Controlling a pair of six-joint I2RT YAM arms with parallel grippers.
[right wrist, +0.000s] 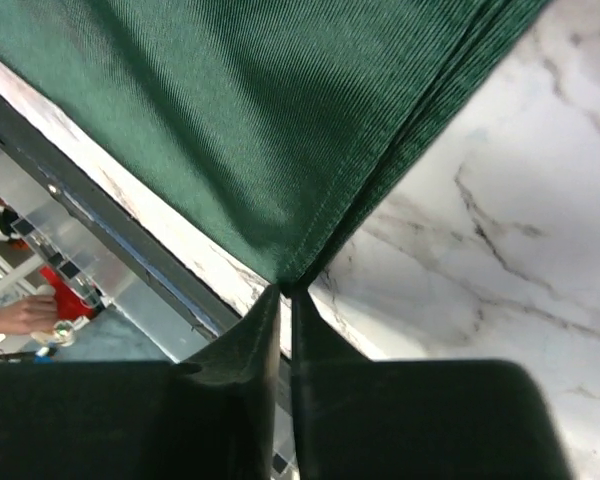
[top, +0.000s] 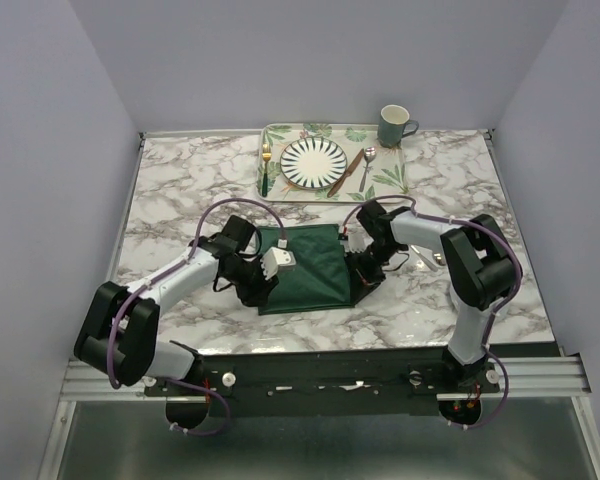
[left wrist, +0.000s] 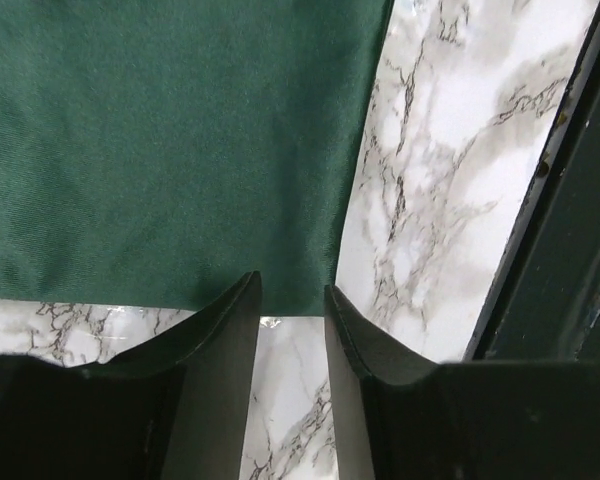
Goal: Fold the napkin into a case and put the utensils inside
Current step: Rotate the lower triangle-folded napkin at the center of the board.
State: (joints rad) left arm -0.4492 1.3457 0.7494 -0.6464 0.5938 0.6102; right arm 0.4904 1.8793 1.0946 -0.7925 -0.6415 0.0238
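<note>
The dark green napkin [top: 310, 268] lies flat on the marble table between my two grippers, with layered edges along one side in the right wrist view [right wrist: 280, 130]. My left gripper [top: 264, 292] is open. In the left wrist view its fingertips [left wrist: 292, 300] straddle the napkin's [left wrist: 160, 150] near left corner without pinching it. My right gripper [top: 358, 285] is shut on the napkin's near right corner [right wrist: 286, 295]. The gold fork [top: 266, 165], brown knife [top: 351, 170] and silver spoon [top: 366, 168] lie on the tray at the back.
The leaf-patterned tray [top: 395, 185] at the back holds a striped plate [top: 314, 162] between the utensils. A green mug [top: 394, 126] stands behind its right corner. The table's near metal rail [left wrist: 550, 230] runs close to both grippers.
</note>
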